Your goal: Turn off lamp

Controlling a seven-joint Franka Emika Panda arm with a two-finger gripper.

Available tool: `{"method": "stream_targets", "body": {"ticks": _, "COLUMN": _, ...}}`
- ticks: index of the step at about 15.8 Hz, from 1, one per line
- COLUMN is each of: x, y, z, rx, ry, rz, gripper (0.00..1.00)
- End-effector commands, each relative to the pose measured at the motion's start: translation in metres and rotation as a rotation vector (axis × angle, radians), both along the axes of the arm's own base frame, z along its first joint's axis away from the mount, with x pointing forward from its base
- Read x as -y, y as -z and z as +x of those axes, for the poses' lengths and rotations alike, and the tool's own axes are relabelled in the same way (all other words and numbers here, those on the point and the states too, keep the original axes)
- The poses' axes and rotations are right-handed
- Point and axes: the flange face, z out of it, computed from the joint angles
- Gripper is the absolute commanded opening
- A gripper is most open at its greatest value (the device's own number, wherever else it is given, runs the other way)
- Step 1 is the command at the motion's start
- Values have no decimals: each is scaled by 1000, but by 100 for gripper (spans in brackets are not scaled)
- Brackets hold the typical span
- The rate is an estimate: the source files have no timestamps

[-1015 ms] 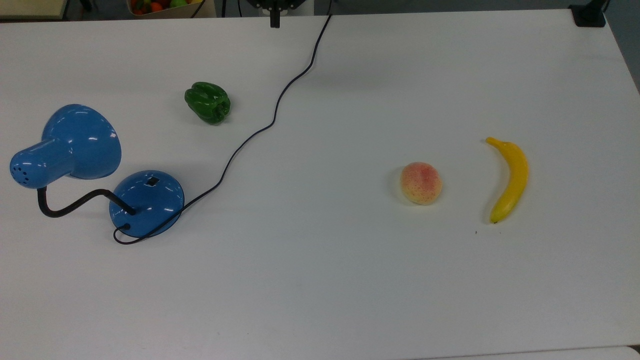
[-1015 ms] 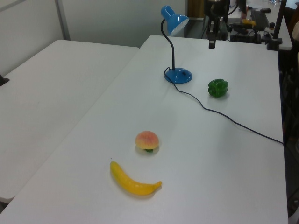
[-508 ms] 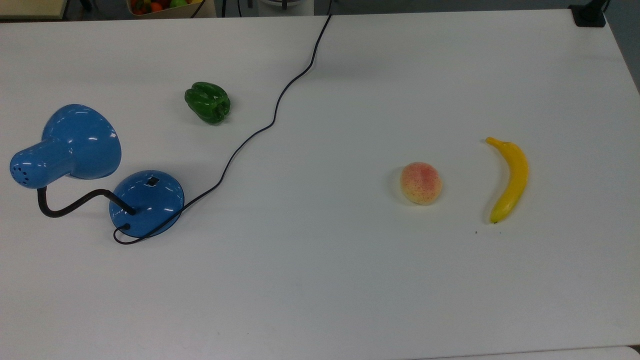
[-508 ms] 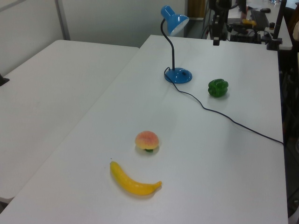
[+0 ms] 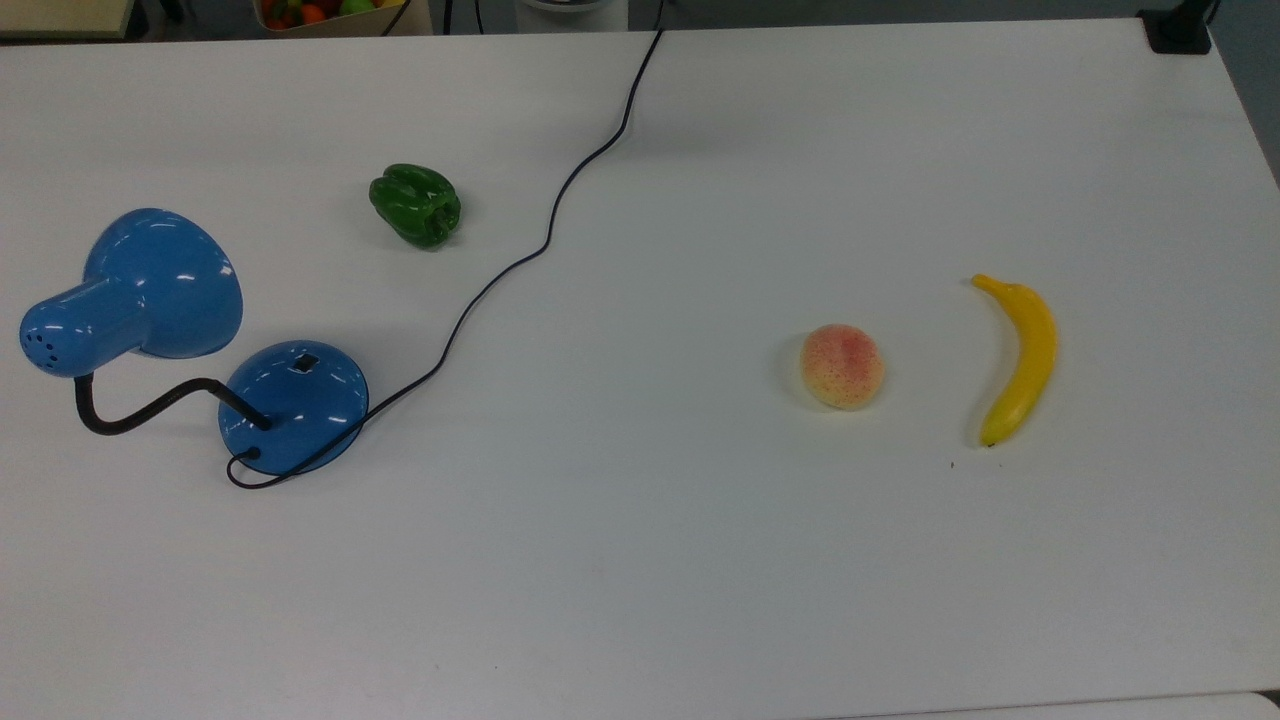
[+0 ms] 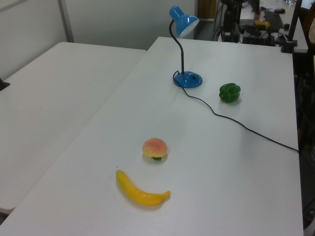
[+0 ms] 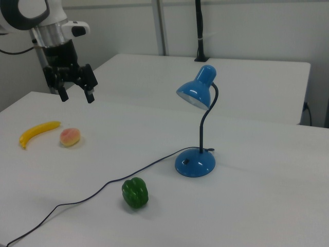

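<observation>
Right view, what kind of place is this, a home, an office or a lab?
Most likely a robotics lab: a robot arm with an open claw hangs above a bare white table where a lamp, green pepper, peach and banana are spread out as test props.

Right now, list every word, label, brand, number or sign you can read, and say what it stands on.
None can be read. The lamp, its blue base, the green pepper, the peach, the banana and the white table carry no visible lettering. The gripper and the arm above it show no readable marking.
</observation>
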Motion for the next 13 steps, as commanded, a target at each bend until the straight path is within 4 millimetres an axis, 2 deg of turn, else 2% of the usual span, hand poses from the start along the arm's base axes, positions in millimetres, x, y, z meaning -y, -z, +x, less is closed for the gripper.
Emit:
{"method": "stream_targets", "body": {"ticks": 1, "x": 9, "y": -6, "z": 5, "rx": -18, "ry": -65, "rz": 18, "gripper": 100}}
{"method": "stream_targets", "body": {"ticks": 4, "x": 16, "y": -3, "z": 7, "rx": -21, "ry": -56, "rz": 18, "gripper": 100}}
{"method": "stream_targets", "body": {"ticks": 13, "x": 18, "y": 2, "z": 8, "rx": -39, "ry": -53, "rz": 14, "gripper": 100}}
